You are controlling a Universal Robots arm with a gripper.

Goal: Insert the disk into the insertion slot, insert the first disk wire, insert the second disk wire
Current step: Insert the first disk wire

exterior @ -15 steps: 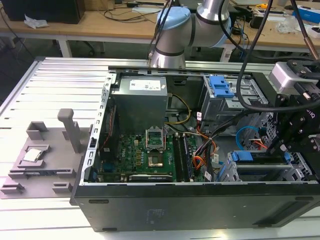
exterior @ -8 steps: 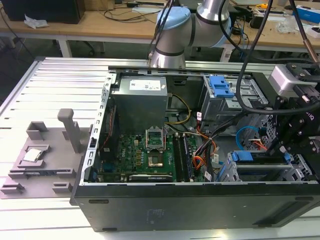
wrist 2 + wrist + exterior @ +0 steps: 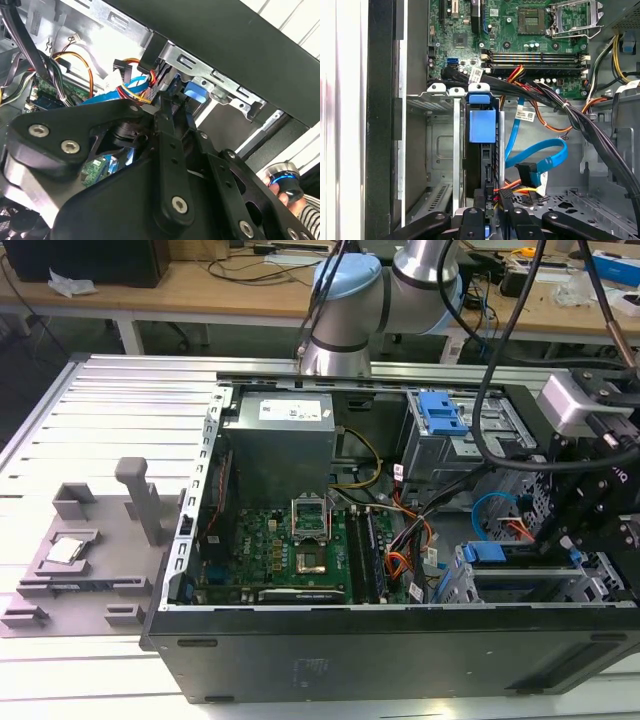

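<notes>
1. Fingers [image 3: 474,220] of the gripper [image 3: 490,200] are part open beside loose red, orange and yellow wires, just at the end of the disk [image 3: 482,127].
2. Grey tray [image 3: 100,580] lies on the ribbed worktop [image 3: 120,400] at the exterior view's left, beside the open computer case [image 3: 400,650].
3. Seen edge-on, the disk stands inside the slot [image 3: 442,145], a silver perforated metal cage toward the exterior view's right. Its bright blue frame and tab show.
4. White tags [image 3: 476,75] on the cables carry print too small to read.
</notes>
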